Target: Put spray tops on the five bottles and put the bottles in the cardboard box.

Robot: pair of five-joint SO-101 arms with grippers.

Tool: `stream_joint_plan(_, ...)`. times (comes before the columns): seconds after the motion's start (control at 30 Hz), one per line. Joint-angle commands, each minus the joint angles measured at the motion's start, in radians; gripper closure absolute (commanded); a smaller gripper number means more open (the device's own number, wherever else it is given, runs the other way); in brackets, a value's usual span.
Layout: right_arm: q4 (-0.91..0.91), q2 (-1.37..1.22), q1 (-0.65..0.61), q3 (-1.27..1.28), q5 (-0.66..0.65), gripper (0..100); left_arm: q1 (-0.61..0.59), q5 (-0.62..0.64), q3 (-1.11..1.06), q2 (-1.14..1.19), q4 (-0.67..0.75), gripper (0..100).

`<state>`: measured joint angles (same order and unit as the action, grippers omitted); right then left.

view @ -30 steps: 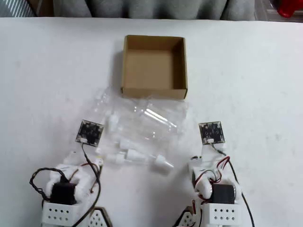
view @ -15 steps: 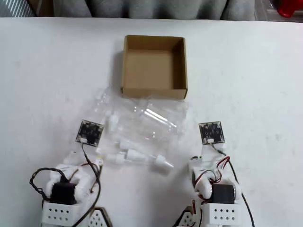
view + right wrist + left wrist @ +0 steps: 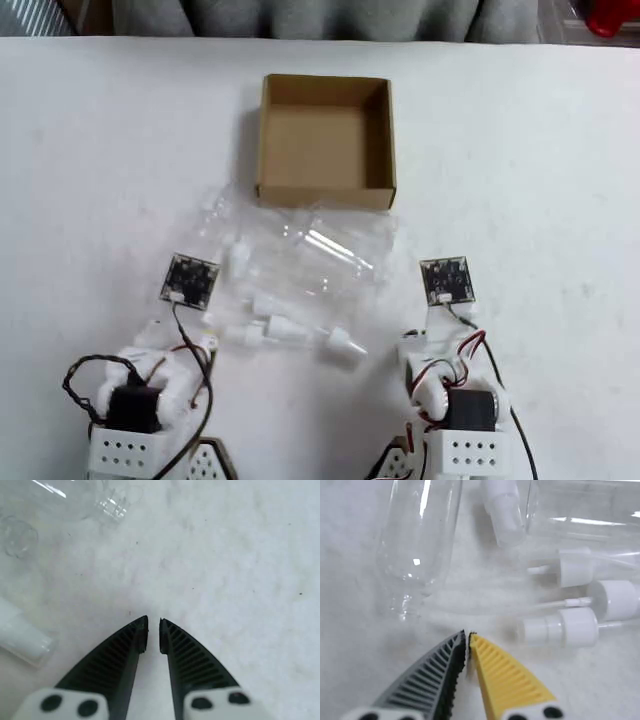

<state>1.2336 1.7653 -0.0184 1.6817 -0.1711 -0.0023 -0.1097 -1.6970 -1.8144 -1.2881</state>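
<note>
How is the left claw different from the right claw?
The left claw has one grey finger and one yellow finger; the right claw has two black ones. The left claw's tips sit right by clear bottles and white spray tops; the right claw's tips sit over bare table. Both are closed, empty and ribbed inside.

**Materials and finishes at the work surface**

The surface (image 3: 240, 555) is white and matt, with a fine grainy texture. The cardboard box (image 3: 325, 196) is plain brown card, dull and uncoated. The bottles (image 3: 420, 535) are clear plastic, smooth and glossy, with bright highlights. The spray tops (image 3: 577, 627) are opaque white plastic with a soft sheen. The left end effector (image 3: 468, 639) has ribbed matt plastic jaws, one grey and one yellow. The right end effector (image 3: 153, 630) has ribbed matt black jaws. The arm housings (image 3: 125, 455) are white plastic.
</note>
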Motion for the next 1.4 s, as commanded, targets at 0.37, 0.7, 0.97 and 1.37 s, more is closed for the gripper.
stream_joint_plan(0.37, 0.002, 0.005, 0.004, 0.011, 0.005, 98.1, -0.001, -0.003, 0.005, -0.015, -0.003, 98)
stream_joint_plan(0.7, 0.004, 0.005, -0.001, 0.011, 0.003, 97.8, 0.001, -0.003, 0.005, -0.015, -0.002, 98)
stream_joint_plan(0.97, -0.008, 0.036, 0.093, -0.012, 0.002, 97.7, -0.056, -0.008, 0.084, -0.015, 0.005, 98)
stream_joint_plan(1.37, -0.117, 0.035, 0.237, 0.008, 0.002, 97.7, -0.188, -0.008, 0.138, -0.015, 0.152, 98)
